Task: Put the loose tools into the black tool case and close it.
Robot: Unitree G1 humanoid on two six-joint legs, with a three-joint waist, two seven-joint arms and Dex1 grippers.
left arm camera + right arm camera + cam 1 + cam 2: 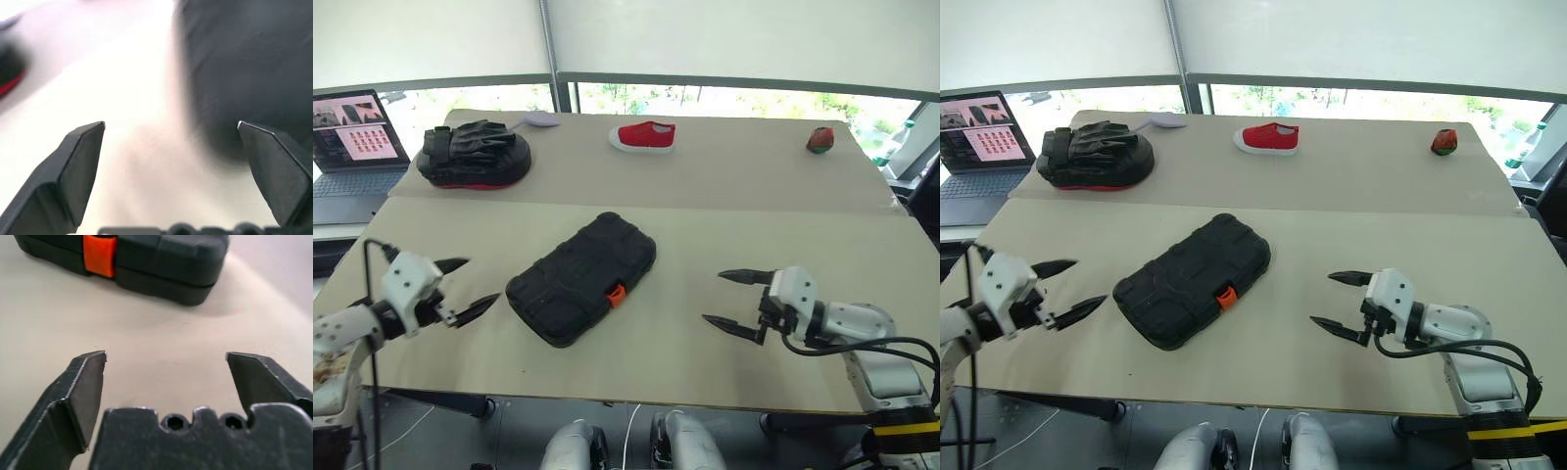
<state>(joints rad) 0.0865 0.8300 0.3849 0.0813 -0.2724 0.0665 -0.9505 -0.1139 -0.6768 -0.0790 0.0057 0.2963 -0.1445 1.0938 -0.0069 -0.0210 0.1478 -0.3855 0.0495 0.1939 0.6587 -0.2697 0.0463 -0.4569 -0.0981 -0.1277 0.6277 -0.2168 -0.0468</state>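
closed black tool case (pixel 582 278) between left gripper (pixel 468 285), right gripper (pixel 738 300), seemingly untouched

**Closed case between two open grippers**

The black case (pixel 582 279) lies shut on the table (pixel 705 343), orange latch (pixel 616 293) facing the near edge. The left gripper (pixel 467 285) and right gripper (pixel 735 299) flank it, fingers spread, touching nothing. Farther back sit a black mitt (pixel 473 157), red shoe (pixel 644 135) and laptop (pixel 352 147).

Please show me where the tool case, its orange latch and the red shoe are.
Tool case (pixel 576 279), left eye view, middle of ribbed lid.
Latch (pixel 617 293), left eye view, centre of orange tab.
Red shoe (pixel 646 134), left eye view, red upper.
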